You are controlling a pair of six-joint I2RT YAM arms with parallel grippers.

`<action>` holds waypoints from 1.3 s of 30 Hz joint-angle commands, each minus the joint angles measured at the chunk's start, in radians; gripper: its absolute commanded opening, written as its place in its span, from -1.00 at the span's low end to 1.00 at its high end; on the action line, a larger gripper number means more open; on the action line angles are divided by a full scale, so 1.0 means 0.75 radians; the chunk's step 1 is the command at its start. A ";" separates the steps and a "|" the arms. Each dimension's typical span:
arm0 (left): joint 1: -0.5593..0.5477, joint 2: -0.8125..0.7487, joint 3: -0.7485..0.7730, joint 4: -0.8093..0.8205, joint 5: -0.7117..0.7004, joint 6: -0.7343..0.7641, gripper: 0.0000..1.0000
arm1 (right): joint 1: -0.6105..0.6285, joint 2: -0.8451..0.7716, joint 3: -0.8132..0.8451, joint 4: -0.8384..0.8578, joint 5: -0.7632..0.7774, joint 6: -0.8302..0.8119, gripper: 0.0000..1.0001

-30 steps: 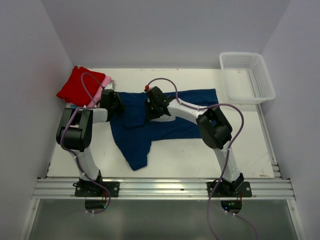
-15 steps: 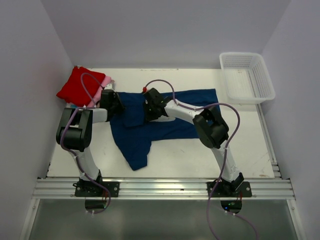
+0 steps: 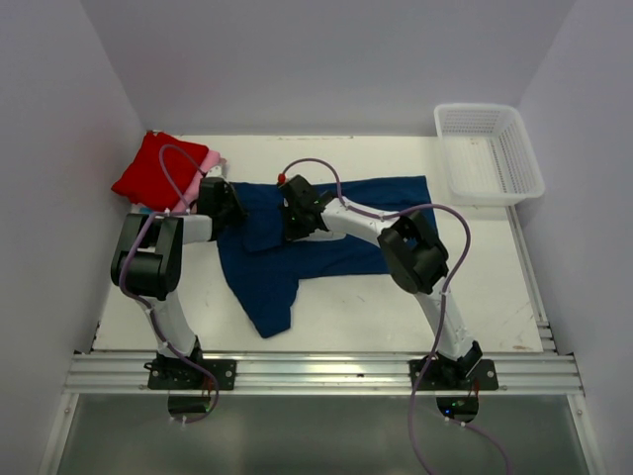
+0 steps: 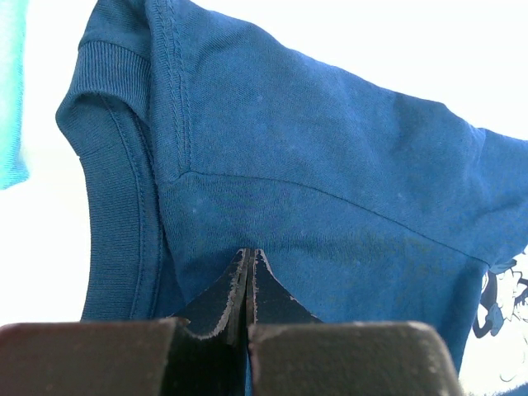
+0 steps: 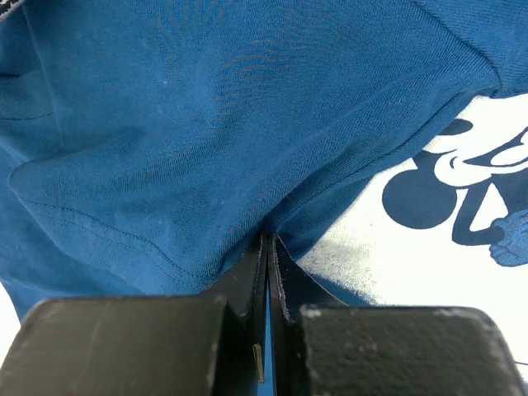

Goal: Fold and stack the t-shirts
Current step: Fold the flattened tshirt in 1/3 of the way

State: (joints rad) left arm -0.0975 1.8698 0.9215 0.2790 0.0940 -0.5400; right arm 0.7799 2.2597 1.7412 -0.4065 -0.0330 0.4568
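Observation:
The navy blue t-shirt [image 3: 262,282] lies spread across the middle of the table. My left gripper [image 3: 226,206] is shut on its cloth by the ribbed collar [image 4: 115,206], the fingertips [image 4: 248,252] pressed together on the navy fabric [image 4: 313,165]. My right gripper [image 3: 294,220] is shut on a gathered fold of the same shirt [image 5: 206,107], beside the pale cartoon print [image 5: 429,247]. A folded red t-shirt [image 3: 153,168] rests on a pink one [image 3: 210,158] at the far left. A strip of teal cloth [image 4: 8,82] shows at the left wrist view's edge.
A white mesh basket [image 3: 475,107] stands at the far right corner. White walls close in the table on the left, back and right. An aluminium rail [image 3: 316,371] carrying both arm bases runs along the near edge.
My right gripper has slid a little to the left over the shirt and closed on a fold of it. The left gripper has stayed shut in place.

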 commanded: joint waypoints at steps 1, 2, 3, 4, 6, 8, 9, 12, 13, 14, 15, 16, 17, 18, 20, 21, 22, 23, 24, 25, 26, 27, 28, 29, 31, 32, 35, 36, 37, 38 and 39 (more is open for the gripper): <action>0.017 0.014 -0.024 0.037 0.012 -0.012 -1.00 | 0.009 -0.006 -0.004 -0.041 0.046 -0.012 -1.00; 0.019 0.012 -0.024 0.037 0.012 -0.010 -1.00 | 0.011 -0.025 -0.018 -0.041 0.072 -0.012 -1.00; 0.020 0.012 -0.024 0.037 0.012 -0.008 -1.00 | 0.011 -0.039 -0.031 -0.039 0.081 -0.014 -1.00; 0.020 0.014 -0.024 0.035 0.010 -0.008 -1.00 | 0.011 -0.051 -0.039 -0.039 0.083 -0.016 -1.00; 0.020 0.019 -0.026 0.037 0.012 -0.010 -1.00 | 0.011 -0.090 -0.070 -0.039 0.111 -0.022 -1.00; 0.022 0.019 -0.028 0.039 0.014 -0.010 -1.00 | 0.011 -0.117 -0.098 -0.041 0.142 -0.030 -1.00; 0.022 0.019 -0.028 0.039 0.014 -0.010 -1.00 | 0.009 -0.129 -0.111 -0.041 0.148 -0.030 -1.00; 0.022 0.017 -0.028 0.037 0.008 -0.006 -1.00 | 0.011 -0.184 -0.149 -0.039 0.189 -0.038 -1.00; 0.022 0.014 -0.030 0.037 0.008 -0.006 -1.00 | 0.011 -0.211 -0.160 -0.041 0.199 -0.038 -1.00; 0.022 0.014 -0.030 0.037 0.010 -0.006 -1.00 | 0.011 -0.219 -0.176 -0.039 0.206 -0.040 -1.00; 0.022 0.017 -0.030 0.037 0.010 -0.004 -1.00 | 0.011 -0.231 -0.184 -0.039 0.216 -0.040 -1.00; 0.022 0.017 -0.028 0.037 0.008 -0.006 -1.00 | 0.009 -0.245 -0.188 -0.041 0.220 -0.045 -1.00; 0.022 0.021 -0.028 0.037 0.010 -0.004 -1.00 | 0.009 -0.252 -0.199 -0.043 0.226 -0.047 -1.00; 0.022 0.019 -0.028 0.037 0.010 -0.004 -1.00 | 0.009 -0.256 -0.203 -0.045 0.234 -0.049 -1.00; 0.022 0.021 -0.028 0.037 0.010 -0.004 -1.00 | 0.011 -0.268 -0.213 -0.045 0.240 -0.051 -1.00; 0.022 0.021 -0.028 0.035 0.010 -0.004 -1.00 | 0.011 -0.270 -0.219 -0.045 0.240 -0.053 -1.00; 0.022 0.021 -0.028 0.035 0.006 -0.002 -1.00 | 0.011 -0.272 -0.223 -0.047 0.248 -0.053 -1.00; 0.022 0.021 -0.028 0.035 0.006 0.000 -1.00 | 0.011 -0.280 -0.231 -0.051 0.249 -0.053 -1.00; 0.022 0.021 -0.030 0.033 0.003 0.000 -1.00 | 0.011 -0.282 -0.237 -0.053 0.253 -0.057 -1.00; 0.022 0.023 -0.030 0.031 0.003 0.000 -1.00 | 0.009 -0.286 -0.246 -0.053 0.261 -0.055 -1.00; 0.022 0.023 -0.030 0.033 0.003 0.002 -1.00 | 0.007 -0.299 -0.260 -0.057 0.265 -0.055 -1.00; 0.022 0.023 -0.030 0.033 0.003 0.002 -1.00 | 0.009 -0.305 -0.268 -0.057 0.267 -0.055 -1.00; 0.022 0.023 -0.030 0.033 0.001 0.002 -1.00 | 0.007 -0.311 -0.278 -0.057 0.267 -0.055 -1.00; 0.022 0.023 -0.030 0.033 0.001 0.006 -1.00 | 0.007 -0.317 -0.291 -0.061 0.271 -0.053 -1.00; 0.024 0.025 -0.030 0.033 -0.003 0.006 -1.00 | 0.009 -0.336 -0.301 -0.084 0.273 -0.047 -1.00; 0.024 0.025 -0.030 0.031 -0.001 0.006 -1.00 | 0.007 -0.346 -0.313 -0.094 0.283 -0.045 -1.00; 0.024 0.025 -0.030 0.031 -0.007 0.012 -1.00 | 0.007 -0.427 -0.374 -0.123 0.330 -0.028 -1.00; 0.024 0.025 -0.028 0.031 -0.005 0.014 -1.00 | 0.007 -0.466 -0.397 -0.123 0.377 -0.026 -1.00; 0.026 0.023 -0.028 0.035 -0.007 0.018 -1.00 | 0.007 -0.541 -0.421 -0.123 0.406 -0.026 -0.92; 0.026 0.023 -0.026 0.037 -0.007 0.018 -1.00 | 0.007 -0.591 -0.472 -0.121 0.444 -0.028 -0.61; 0.026 0.017 -0.024 0.041 -0.003 0.020 -1.00 | 0.007 -0.632 -0.499 -0.125 0.514 -0.040 -0.50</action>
State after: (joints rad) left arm -0.0917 1.8702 0.9176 0.2848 0.1020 -0.5388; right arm 0.7856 1.9446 1.4044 -0.4862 0.2138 0.4320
